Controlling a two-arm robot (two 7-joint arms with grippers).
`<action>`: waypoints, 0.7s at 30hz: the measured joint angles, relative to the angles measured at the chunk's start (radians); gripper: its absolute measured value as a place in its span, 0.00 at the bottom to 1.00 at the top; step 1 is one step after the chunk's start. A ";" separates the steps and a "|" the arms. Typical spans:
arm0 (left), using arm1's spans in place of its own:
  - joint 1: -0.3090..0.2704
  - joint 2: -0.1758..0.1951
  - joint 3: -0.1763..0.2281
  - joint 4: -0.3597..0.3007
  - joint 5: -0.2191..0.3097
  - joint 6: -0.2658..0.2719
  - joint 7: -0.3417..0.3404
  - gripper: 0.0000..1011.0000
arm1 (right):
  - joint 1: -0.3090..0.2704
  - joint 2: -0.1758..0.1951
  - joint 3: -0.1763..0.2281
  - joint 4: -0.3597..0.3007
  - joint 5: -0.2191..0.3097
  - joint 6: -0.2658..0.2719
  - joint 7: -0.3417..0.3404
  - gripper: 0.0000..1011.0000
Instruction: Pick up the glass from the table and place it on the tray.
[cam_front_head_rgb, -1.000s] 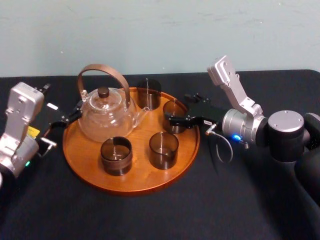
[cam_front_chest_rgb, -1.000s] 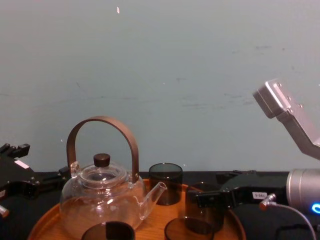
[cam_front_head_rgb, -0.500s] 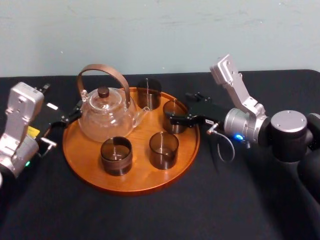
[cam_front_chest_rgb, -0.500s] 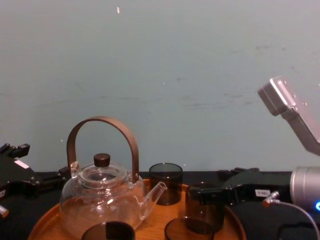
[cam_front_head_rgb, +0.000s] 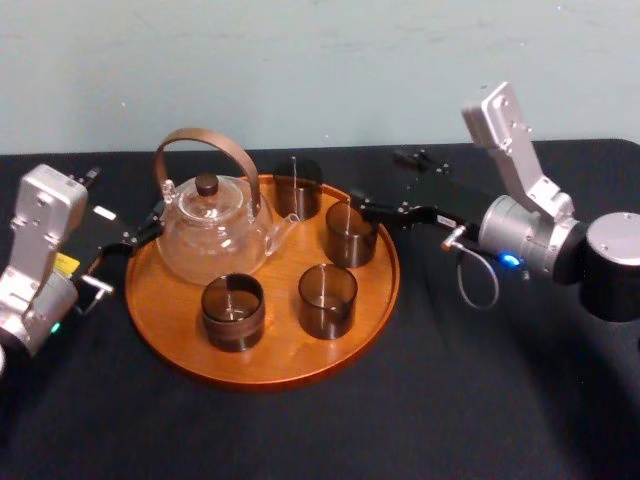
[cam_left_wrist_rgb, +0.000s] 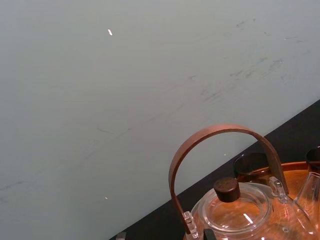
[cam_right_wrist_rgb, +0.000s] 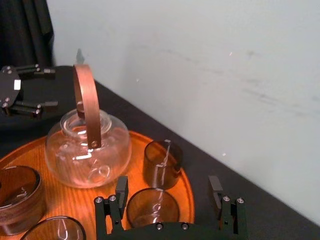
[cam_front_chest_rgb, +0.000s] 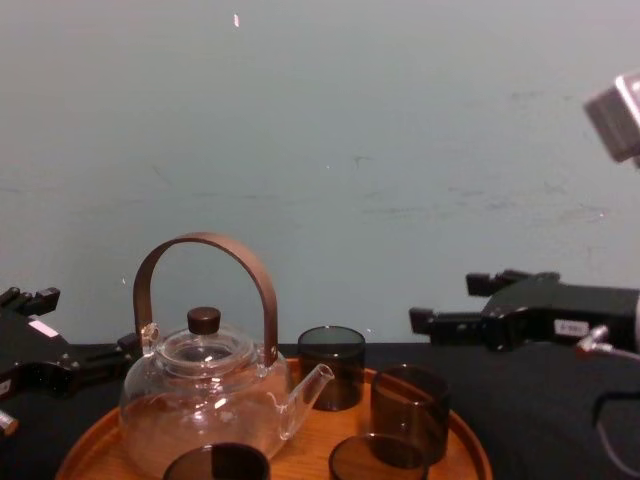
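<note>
"Where is the glass?"

"The glass (cam_front_head_rgb: 350, 233) stands upright on the tray (cam_front_head_rgb: 270, 377), in the back right part, close to the rim. Nothing is holding it."

"What is the tray like?"

"It is big, round and orange-brown. It sits on the table (cam_front_head_rgb: 300, 435), which has a black cloth on it."

"What else is on the tray?"

"A clear teapot (cam_front_head_rgb: 213, 232) with a brown curved handle stands on the left part. Its spout points to the right. There are three more dark glasses, all upright. The back glass (cam_front_head_rgb: 298, 187) is near the spout. The front left glass (cam_front_head_rgb: 232, 312) and the front right glass (cam_front_head_rgb: 327, 299) stand side by side at the front."

"Where is the right gripper?"

"The right gripper (cam_front_chest_rgb: 445, 302) hangs in the air by the right side of the tray. From the chest view it is higher than the top of the glass and a little to the right of it. It does not touch the glass."

"Is it squeezing anything?"

"No. Its two black fingers (cam_right_wrist_rgb: 121, 189) are spread wide apart, and there is nothing between them."

"And the left gripper?"

"The left gripper (cam_right_wrist_rgb: 44, 88) is over the table at the left side of the tray, near the teapot. Its fingers are apart too, and they hold nothing."
</note>
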 joint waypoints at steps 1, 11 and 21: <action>0.000 0.000 0.000 0.000 0.000 0.000 0.000 0.99 | -0.012 0.009 0.008 -0.022 0.001 -0.003 -0.008 0.99; 0.000 0.000 0.000 0.000 0.000 0.000 0.000 0.99 | -0.111 0.068 0.077 -0.149 0.028 -0.028 -0.056 0.99; 0.000 0.000 0.000 0.000 0.000 0.000 0.000 0.99 | -0.232 0.118 0.169 -0.205 0.043 -0.067 -0.104 0.99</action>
